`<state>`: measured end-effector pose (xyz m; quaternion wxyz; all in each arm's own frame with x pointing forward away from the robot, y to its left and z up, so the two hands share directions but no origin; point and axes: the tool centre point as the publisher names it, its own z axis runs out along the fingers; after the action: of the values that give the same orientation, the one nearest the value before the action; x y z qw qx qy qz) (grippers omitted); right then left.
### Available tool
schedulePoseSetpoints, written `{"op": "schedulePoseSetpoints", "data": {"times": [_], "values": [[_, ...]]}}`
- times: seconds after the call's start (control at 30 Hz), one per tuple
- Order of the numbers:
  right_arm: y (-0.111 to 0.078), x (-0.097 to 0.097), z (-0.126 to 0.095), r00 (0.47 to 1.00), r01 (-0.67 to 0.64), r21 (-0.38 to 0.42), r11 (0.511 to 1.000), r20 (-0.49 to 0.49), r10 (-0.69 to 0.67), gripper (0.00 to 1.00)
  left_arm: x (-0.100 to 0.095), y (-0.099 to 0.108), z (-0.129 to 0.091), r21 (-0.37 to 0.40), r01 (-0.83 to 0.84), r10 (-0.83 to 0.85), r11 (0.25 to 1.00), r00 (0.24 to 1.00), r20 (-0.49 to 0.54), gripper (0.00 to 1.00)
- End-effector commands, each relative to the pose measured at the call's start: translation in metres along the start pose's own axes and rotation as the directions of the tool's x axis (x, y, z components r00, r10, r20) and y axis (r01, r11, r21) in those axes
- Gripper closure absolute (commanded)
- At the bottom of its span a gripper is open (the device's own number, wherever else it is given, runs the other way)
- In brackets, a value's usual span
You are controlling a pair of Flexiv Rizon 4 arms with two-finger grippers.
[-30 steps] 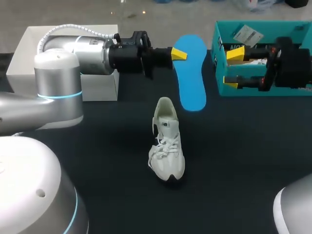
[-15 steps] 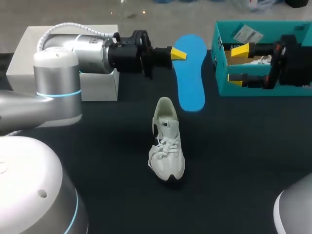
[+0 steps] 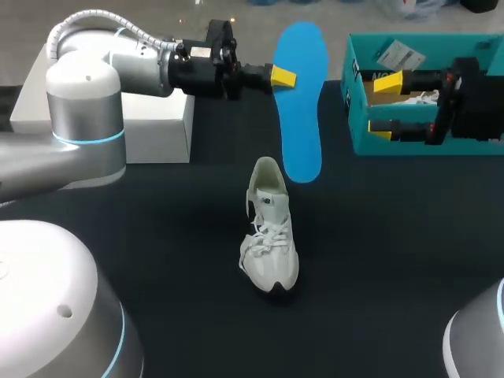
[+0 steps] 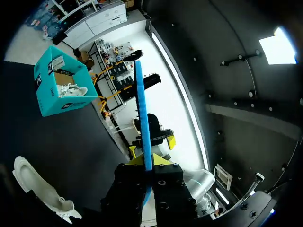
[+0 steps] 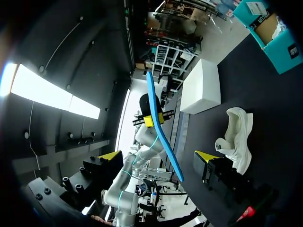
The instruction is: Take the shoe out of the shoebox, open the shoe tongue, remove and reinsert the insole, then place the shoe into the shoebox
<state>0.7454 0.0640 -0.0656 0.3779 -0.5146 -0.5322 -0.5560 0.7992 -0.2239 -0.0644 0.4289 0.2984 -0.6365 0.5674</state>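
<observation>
My left gripper (image 3: 282, 76) is shut on the edge of the blue insole (image 3: 300, 102), holding it above the table behind the shoe. From the left wrist view the insole (image 4: 143, 123) stands edge-on out of the closed jaws of that gripper (image 4: 145, 163). The white shoe (image 3: 271, 230) sits upright mid-table, heel toward the insole. My right gripper (image 3: 383, 106) hangs open in front of the teal shoebox (image 3: 356, 94), nothing between its fingers. The right wrist view shows its gripper (image 5: 158, 156) facing the insole (image 5: 161, 135) and the shoe (image 5: 236, 137).
A white box (image 3: 157, 130) stands at the back left, beside my left arm. Inside the teal shoebox lie another white shoe (image 3: 425, 96) and paper. Dark tabletop (image 3: 394, 260) lies around the shoe.
My left gripper has kept the insole in the air and tilted it more upright and slightly left. The right gripper shifted a little right a second ago, then held still.
</observation>
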Motion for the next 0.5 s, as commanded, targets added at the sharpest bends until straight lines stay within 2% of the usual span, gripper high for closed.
{"op": "schedulePoseSetpoints", "data": {"times": [0.03,0.2,0.27,0.33,0.4,0.47,0.5], "values": [[0.0,0.0,0.002,1.0,-0.001,-0.001,1.0,0.002,0.001,0.0,0.0,0.008,0.001,0.047,-0.065,0.065,0.997,0.998,-0.008,1.0],[0.0,0.0,0.002,1.0,-0.001,-0.001,1.0,0.002,0.001,0.0,0.001,0.006,0.001,0.038,-0.096,0.096,0.995,0.995,-0.004,1.0],[0.0,0.0,0.002,1.0,-0.001,-0.001,1.0,0.002,0.001,0.0,0.006,0.0,0.003,-0.016,-0.252,0.253,0.967,0.965,0.066,1.0],[0.0,0.0,0.002,1.0,-0.001,-0.001,1.0,0.002,0.001,0.0,0.01,-0.003,0.005,-0.014,-0.367,0.367,0.93,0.927,0.079,1.0],[0.0,0.0,0.002,1.0,-0.001,-0.001,1.0,0.002,0.001,0.0,0.011,-0.005,0.007,-0.022,-0.506,0.505,0.862,0.856,0.106,1.0],[0.0,0.0,0.002,1.0,-0.001,-0.001,1.0,0.002,0.001,0.0,0.008,-0.008,0.006,-0.078,-0.71,0.711,0.7,0.683,0.167,1.0],[0.0,0.0,0.002,1.0,-0.001,-0.001,1.0,0.002,0.001,0.0,0.007,-0.008,0.006,-0.079,-0.77,0.771,0.633,0.618,0.152,1.0]]}}
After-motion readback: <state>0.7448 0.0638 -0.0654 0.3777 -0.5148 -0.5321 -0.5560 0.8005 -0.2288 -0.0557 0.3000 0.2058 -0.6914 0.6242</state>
